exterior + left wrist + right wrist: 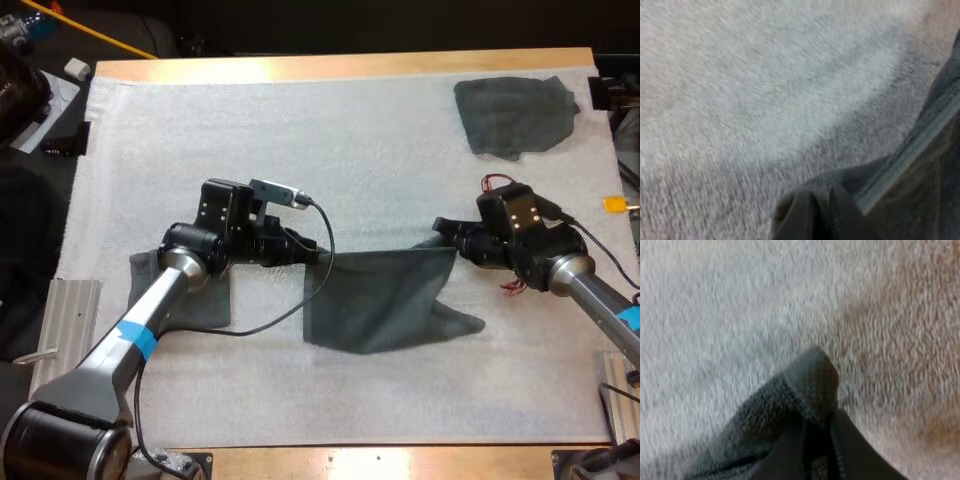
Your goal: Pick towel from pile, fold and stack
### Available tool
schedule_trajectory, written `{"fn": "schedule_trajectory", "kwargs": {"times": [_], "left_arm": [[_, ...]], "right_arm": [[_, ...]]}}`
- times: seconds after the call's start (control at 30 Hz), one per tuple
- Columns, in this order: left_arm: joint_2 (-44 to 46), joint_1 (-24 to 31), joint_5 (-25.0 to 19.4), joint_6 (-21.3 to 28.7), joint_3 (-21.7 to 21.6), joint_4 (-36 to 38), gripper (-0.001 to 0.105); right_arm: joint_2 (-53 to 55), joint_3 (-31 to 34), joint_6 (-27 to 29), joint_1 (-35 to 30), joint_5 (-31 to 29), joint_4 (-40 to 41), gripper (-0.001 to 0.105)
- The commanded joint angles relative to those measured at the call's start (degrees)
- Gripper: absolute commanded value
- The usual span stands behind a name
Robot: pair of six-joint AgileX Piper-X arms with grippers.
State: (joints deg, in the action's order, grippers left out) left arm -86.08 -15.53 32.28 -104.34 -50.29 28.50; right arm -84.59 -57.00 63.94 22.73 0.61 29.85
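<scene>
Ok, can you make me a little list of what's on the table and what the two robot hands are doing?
middle towel: dark grey-green, on the white mat, stretched between the two grippers
left gripper: shut on the middle towel's left corner
right gripper: shut on its right corner
far towel: crumpled, at the mat's far right, nothing touching it
left towel: lying flat under the left arm

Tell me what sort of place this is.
Probably a robotics lab or test bench. Two robot arms work at a wooden table covered by a white mat, the left tool and right tool each gripping a corner of a dark towel, and a second towel lies at the far right.
</scene>
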Motion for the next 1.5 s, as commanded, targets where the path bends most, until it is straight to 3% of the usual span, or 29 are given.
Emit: {"fn": "schedule_trajectory", "kwargs": {"times": [0.0, 0.3, 0.4, 0.5, 0.57, 0.63, 0.67, 0.73, 0.83, 0.93, 0.97, 1.03, 1.23, 1.47], "left_arm": [[-1.2, 1.3, 0.9, -0.5, -0.6, -2.8, 0.000], [-1.4, 2.0, 0.9, -1.0, -0.2, -7.7, 0.000], [-1.2, 2.2, 1.0, -1.4, -0.2, -9.9, 0.002], [-1.1, 2.3, 1.5, -2.5, -0.2, -12.1, 0.016], [-1.1, 2.6, 2.2, -3.8, -0.3, -14.0, 0.033], [-1.2, 2.9, 3.6, -5.1, -0.7, -15.0, 0.054], [-1.1, 3.1, 4.6, -5.5, -1.0, -15.3, 0.064], [-0.6, 3.4, 7.4, -6.2, -1.8, -15.3, 0.071], [1.4, 3.6, 10.9, -5.8, -2.9, -13.6, 0.067], [5.0, 3.8, 11.2, -5.2, -3.0, -11.6, 0.065], [8.1, 3.8, 10.7, -4.6, -3.0, -9.7, 0.065], [6.8, 3.5, 10.1, -4.2, -2.7, -9.7, 0.064], [19.7, 3.5, 3.8, 4.2, -2.9, 7.6, 0.065], [32.5, 3.7, 1.2, 7.2, -3.1, 22.7, 0.064]], "right_arm": [[-1.3, -0.5, -1.7, -1.2, -0.3, -2.5, 0.000], [-1.6, -0.1, -2.5, -1.7, 0.1, -7.4, 0.000], [-1.6, -0.1, -3.0, -1.8, 1.3, -10.6, 0.005], [-2.0, 0.0, -4.6, -2.1, 3.0, -14.5, 0.027], [-2.3, 0.0, -5.6, -2.4, 4.0, -17.3, 0.051], [-2.3, -0.1, -5.6, -2.7, 5.1, -20.2, 0.067], [-2.1, -0.2, -5.2, -2.8, 5.5, -21.4, 0.070], [-1.4, -0.1, -3.9, -2.9, 6.0, -22.2, 0.067], [0.6, -0.1, -0.3, -2.7, 6.3, -21.8, 0.062], [3.8, -0.2, 3.8, -2.6, 6.1, -19.0, 0.061], [6.6, -0.2, 6.4, -2.6, 6.1, -16.1, 0.061], [5.8, -0.2, 5.4, -2.7, 6.0, -16.6, 0.061], [17.2, -0.4, 11.1, -2.7, 6.4, -1.8, 0.061], [28.5, -0.3, 12.5, -2.7, 7.1, 10.9, 0.061]]}}
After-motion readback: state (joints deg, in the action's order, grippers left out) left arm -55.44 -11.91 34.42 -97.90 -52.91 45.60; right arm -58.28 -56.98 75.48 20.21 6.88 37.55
